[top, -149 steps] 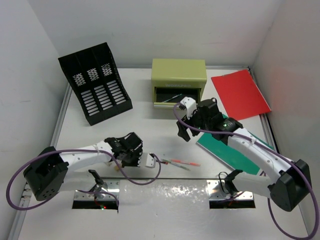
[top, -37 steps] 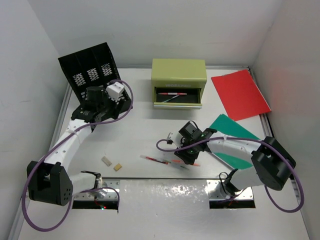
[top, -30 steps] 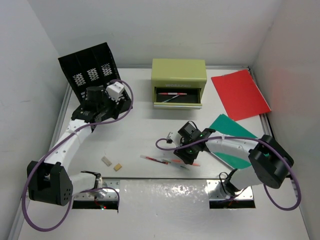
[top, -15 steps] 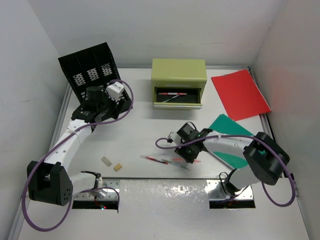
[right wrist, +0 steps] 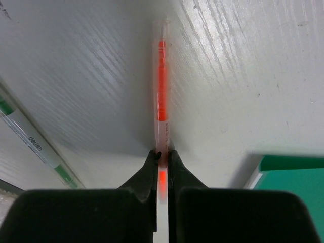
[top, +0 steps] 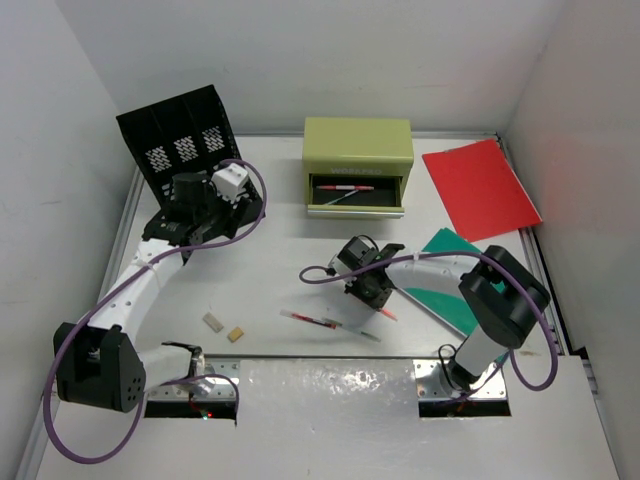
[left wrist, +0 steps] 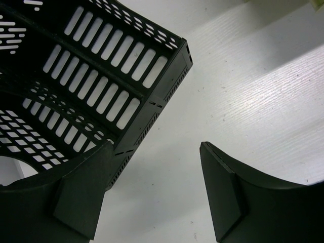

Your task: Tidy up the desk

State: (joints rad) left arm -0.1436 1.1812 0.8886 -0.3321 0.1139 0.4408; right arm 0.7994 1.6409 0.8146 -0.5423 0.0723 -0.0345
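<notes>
Near the middle of the counter [top: 285,265], the right end effector [right wrist: 162,160] is clamped on 1 red pen [right wrist: 162,76]: light, stiff, slick plastic, seemingly pinched toward 1 end, so it may swivel. A green-marked pen [right wrist: 35,139] lies just beside it, and the green folder [right wrist: 293,177] is near. Open room leads to the drawer chest [top: 358,160]. The left end effector [left wrist: 152,197] hangs with fingers apart beside the file rack [left wrist: 101,86].
</notes>
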